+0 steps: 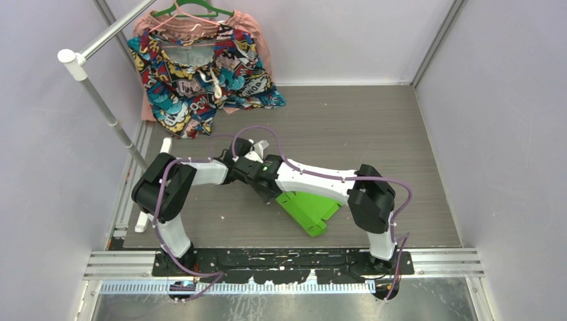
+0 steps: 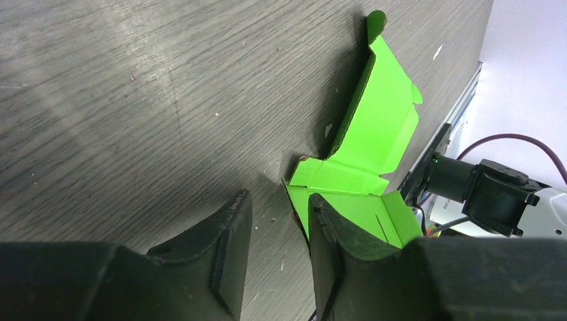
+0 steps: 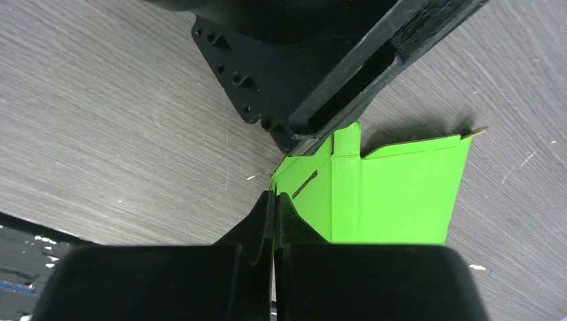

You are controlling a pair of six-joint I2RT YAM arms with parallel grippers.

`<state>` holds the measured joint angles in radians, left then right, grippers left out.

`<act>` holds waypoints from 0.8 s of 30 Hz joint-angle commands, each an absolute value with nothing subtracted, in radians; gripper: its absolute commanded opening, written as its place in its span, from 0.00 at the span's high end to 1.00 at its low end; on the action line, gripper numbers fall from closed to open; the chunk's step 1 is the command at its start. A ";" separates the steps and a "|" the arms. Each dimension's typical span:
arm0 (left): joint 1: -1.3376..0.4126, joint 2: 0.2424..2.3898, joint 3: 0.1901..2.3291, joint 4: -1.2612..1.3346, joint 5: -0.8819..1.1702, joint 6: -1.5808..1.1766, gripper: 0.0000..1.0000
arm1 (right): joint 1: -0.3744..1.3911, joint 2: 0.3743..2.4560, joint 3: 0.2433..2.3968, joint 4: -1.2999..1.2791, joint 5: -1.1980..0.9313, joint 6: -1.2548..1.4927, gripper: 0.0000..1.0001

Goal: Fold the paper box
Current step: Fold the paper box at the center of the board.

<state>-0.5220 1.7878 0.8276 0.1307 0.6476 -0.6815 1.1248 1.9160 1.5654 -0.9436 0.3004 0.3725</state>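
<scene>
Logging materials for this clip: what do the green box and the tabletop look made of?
The paper box: thin card, matte lime green, brown cut edges, crisp creases. The table: probably grey wood-grain laminate, fine streaks, dull sheen; real wood possible.

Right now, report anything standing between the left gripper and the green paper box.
Nothing visible does. The left gripper is open just above the table, and the paper box lies with one corner right beside one of its fingers, with no other object between them.
</scene>
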 commanded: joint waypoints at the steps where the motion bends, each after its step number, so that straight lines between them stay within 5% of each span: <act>1: -0.542 1.770 0.819 0.178 0.653 -0.692 0.63 | 1.144 1.911 1.584 -0.877 0.448 0.411 0.99; 24: -0.554 1.733 0.818 0.148 0.654 -0.690 0.63 | 1.162 1.974 1.617 -0.967 0.827 0.592 0.99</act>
